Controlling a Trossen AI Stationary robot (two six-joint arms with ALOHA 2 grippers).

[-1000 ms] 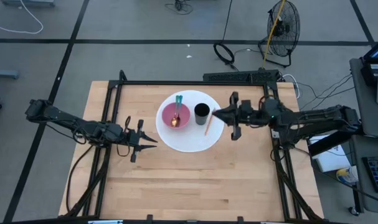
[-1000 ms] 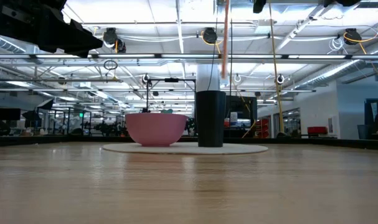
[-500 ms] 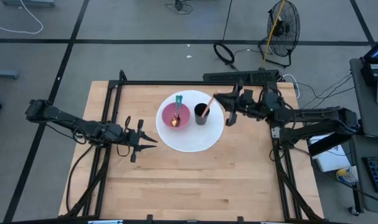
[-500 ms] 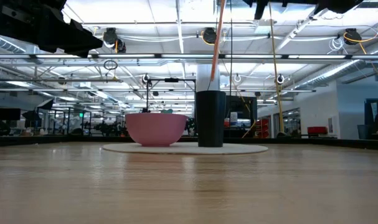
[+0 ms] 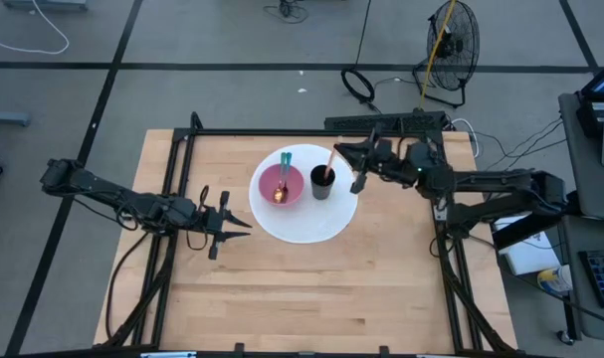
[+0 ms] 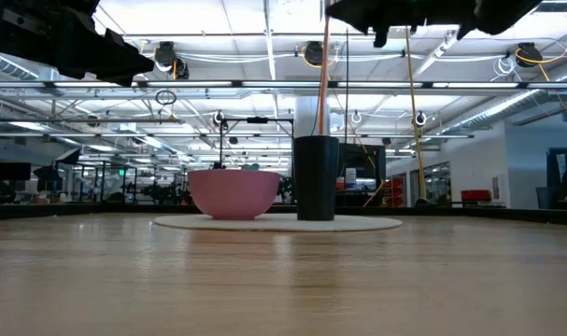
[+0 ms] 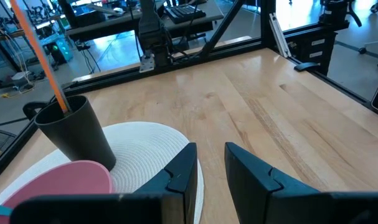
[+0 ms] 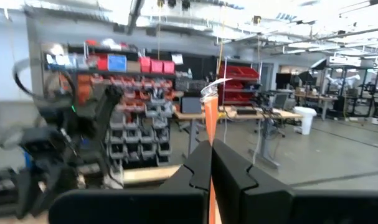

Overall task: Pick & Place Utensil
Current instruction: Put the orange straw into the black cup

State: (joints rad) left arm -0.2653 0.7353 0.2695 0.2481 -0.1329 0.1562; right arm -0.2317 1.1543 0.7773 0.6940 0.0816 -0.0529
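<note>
Gripping a thin orange utensil (image 6: 322, 75) in black cup (image 5: 322, 182), right fingers (image 5: 353, 165) clamped, left fingers (image 5: 232, 222) seemingly apart.

A light wooden table (image 5: 311, 288) with a black metal frame (image 5: 282, 132) along its edges carries a round white plate (image 5: 303, 227), lying just toward 12 o'clock of the table's centre. The rest of the wood surface shows bare grain.
</note>
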